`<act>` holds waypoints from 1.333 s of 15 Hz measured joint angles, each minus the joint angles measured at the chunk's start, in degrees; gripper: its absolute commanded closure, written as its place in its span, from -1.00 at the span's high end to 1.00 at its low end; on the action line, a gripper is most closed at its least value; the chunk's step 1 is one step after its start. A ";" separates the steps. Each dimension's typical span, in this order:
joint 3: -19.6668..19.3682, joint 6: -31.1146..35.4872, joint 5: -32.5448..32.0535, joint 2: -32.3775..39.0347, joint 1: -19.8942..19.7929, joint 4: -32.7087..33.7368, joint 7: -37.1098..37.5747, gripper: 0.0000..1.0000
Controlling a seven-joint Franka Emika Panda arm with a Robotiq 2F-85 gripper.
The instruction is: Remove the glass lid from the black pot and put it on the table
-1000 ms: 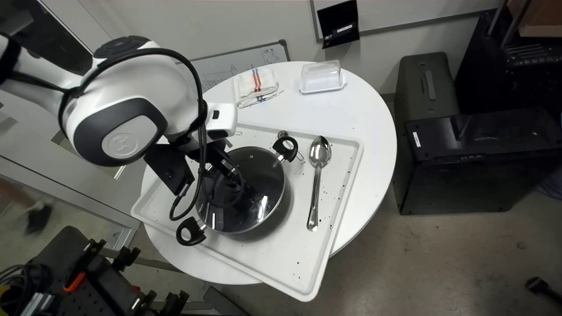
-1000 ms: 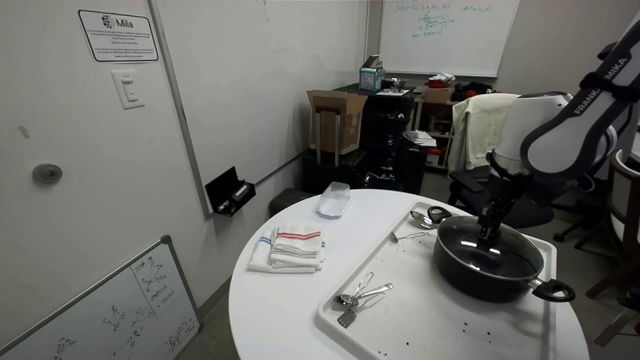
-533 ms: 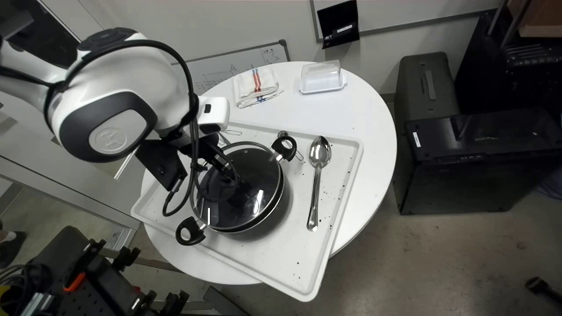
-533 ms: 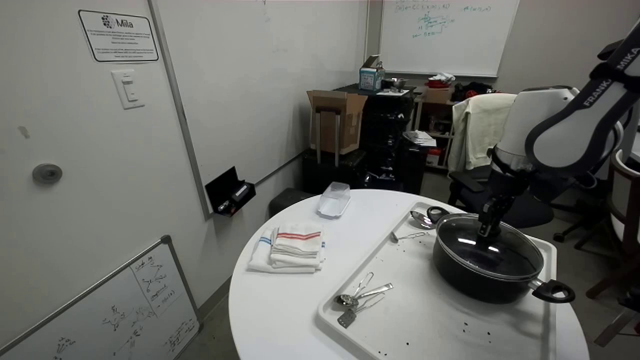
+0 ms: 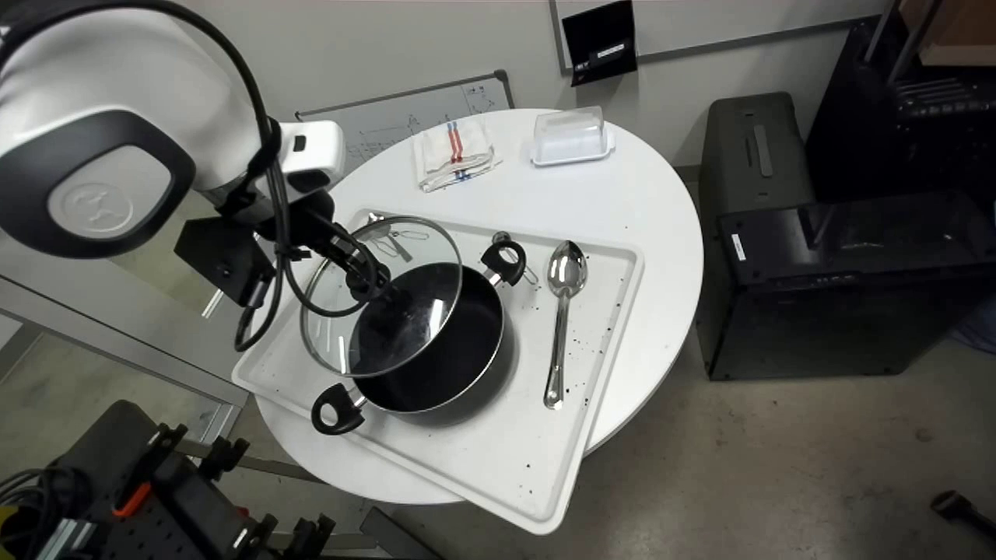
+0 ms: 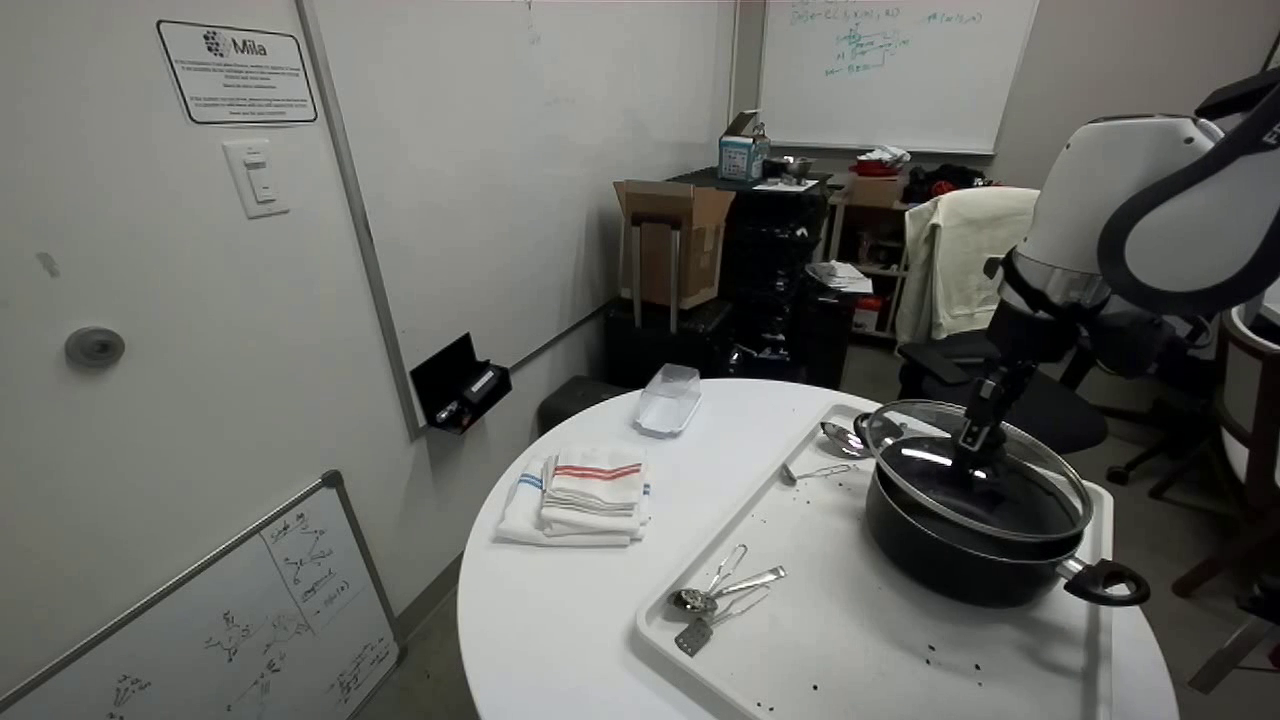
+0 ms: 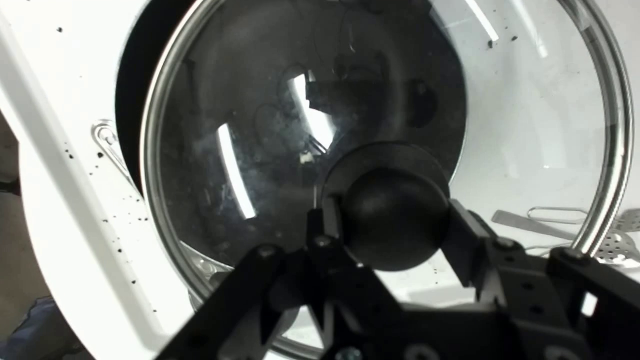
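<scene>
The glass lid (image 5: 331, 334) is raised off the black pot (image 5: 471, 350) and shifted sideways, uncovering part of the pot's inside. In an exterior view the lid (image 6: 1030, 480) hangs above the pot (image 6: 950, 565), slightly tilted. My gripper (image 7: 392, 215) is shut on the lid's dark round knob, one finger on each side in the wrist view. The gripper also shows above the lid in both exterior views (image 5: 377, 289) (image 6: 972, 445). The pot stands on the white tray (image 5: 498, 478). The white round table (image 5: 646, 202) is under the tray.
A large metal spoon (image 5: 566, 280) and small utensils (image 6: 715, 600) lie on the tray. Folded towels (image 5: 454, 148) and a clear-covered white dish (image 5: 573, 138) stand at the table's wall side. A pot handle (image 5: 338, 410) sticks out beside the lid.
The lid rose off the pot with my gripper. It moved away from the spoon, toward the arm's side, and more of the pot's inside shows. The pot stayed in place.
</scene>
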 measured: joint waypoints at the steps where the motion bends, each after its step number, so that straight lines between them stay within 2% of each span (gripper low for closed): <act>1: 0.43 -0.03 0.00 -0.29 0.27 -0.23 -0.09 -0.49; 6: 2.71 -0.35 -0.10 -0.34 4.13 -0.67 -0.30 -0.49; 13: 2.82 -0.36 -5.73 1.80 15.78 -0.30 2.73 -0.49; 17: 1.42 -0.28 -9.98 5.86 22.45 1.91 6.52 -0.49; 20: 0.10 0.04 -11.07 9.98 25.77 4.77 7.54 -0.49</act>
